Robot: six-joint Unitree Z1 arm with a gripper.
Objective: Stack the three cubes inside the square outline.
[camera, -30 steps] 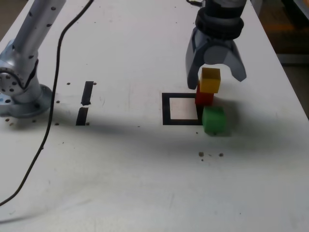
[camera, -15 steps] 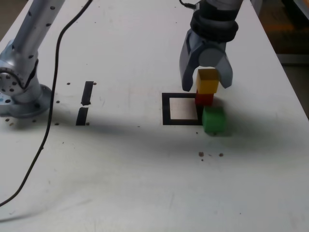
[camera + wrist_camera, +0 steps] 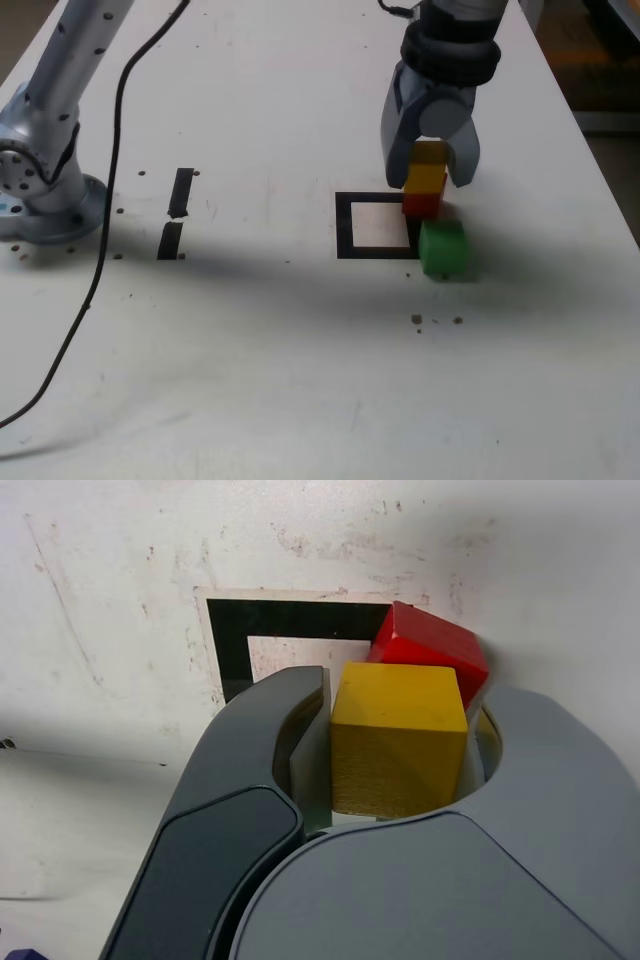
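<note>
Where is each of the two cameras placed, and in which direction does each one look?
Exterior view: off the arm, raised at the table's near side, looking down along the white table; it shows the arm's base and the claw around the yellow cube.
Wrist view: on the wrist behind the claw, looking past its fingers at the yellow cube; only the claw's grey fingers show.
Shared: claw, yellow cube, red cube, square outline.
</note>
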